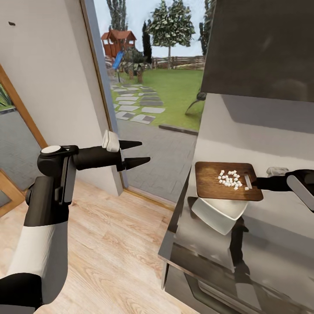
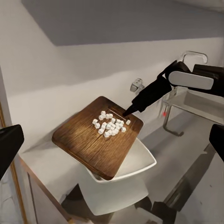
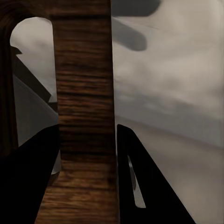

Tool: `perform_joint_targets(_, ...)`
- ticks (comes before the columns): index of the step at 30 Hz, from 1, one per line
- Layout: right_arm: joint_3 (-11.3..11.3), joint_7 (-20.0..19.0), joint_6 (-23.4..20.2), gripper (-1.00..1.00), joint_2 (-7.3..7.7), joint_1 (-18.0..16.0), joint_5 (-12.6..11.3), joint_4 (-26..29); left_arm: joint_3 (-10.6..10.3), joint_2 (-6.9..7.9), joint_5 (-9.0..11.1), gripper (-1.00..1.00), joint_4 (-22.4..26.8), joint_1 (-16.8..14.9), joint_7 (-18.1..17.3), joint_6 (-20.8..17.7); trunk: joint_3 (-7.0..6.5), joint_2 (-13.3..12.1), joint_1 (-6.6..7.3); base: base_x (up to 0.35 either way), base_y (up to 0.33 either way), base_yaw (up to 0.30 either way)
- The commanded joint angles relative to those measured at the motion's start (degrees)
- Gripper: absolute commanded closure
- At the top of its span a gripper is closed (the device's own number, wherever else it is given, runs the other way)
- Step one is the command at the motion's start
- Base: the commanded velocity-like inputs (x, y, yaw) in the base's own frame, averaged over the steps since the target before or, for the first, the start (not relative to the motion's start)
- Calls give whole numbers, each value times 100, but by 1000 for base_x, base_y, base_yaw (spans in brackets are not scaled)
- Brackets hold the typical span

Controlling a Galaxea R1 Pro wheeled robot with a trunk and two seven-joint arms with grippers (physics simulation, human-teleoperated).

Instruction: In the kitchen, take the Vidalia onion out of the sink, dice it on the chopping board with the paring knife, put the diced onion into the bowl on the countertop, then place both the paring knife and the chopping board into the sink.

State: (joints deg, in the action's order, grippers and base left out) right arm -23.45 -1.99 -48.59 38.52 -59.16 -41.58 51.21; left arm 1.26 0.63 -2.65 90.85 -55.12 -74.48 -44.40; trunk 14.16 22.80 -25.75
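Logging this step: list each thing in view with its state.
chopping board: lifted over the bowl, gripped at its handle end
diced onion: on the board
bowl: on the countertop, empty
right gripper: shut on the board
left gripper: open, empty

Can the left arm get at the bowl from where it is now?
Probably not directly: the chopping board, held by the right gripper, hangs over much of the bowl, and the left gripper is open off the countertop's end.

In front of me the long glossy grey countertop [image 1: 270, 244] carries the shallow white squarish bowl [image 1: 218, 213], with the stainless-steel sink [image 2: 196, 105] set into it farther along.
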Motion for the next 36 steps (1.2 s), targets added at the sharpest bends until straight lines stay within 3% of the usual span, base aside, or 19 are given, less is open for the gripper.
perform_joint_targets(1, -19, -21, -12, 100, 6, -11, 19, 3, 6, -2, -27, -100, 2, -7, -40, -60, 12, 12, -4, 0, 0, 0)
perform_joint_targets(15, -19, -21, 53, 100, 6, -10, 19, 1, 6, -2, -27, -100, 2, -7, -48, -60, 12, 12, -4, 0, 0, 0)
perform_joint_targets(23, -24, -23, 578, 100, 6, -10, 19, -13, 6, -2, -29, -100, -5, -7, -49, -60, 12, 12, -4, 0, 0, 0)
perform_joint_targets(36, -26, -26, 614, 100, 5, -10, 19, -25, 6, -30, -31, -100, -5, -7, -54, -60, 12, 12, -4, 0, 0, 0)
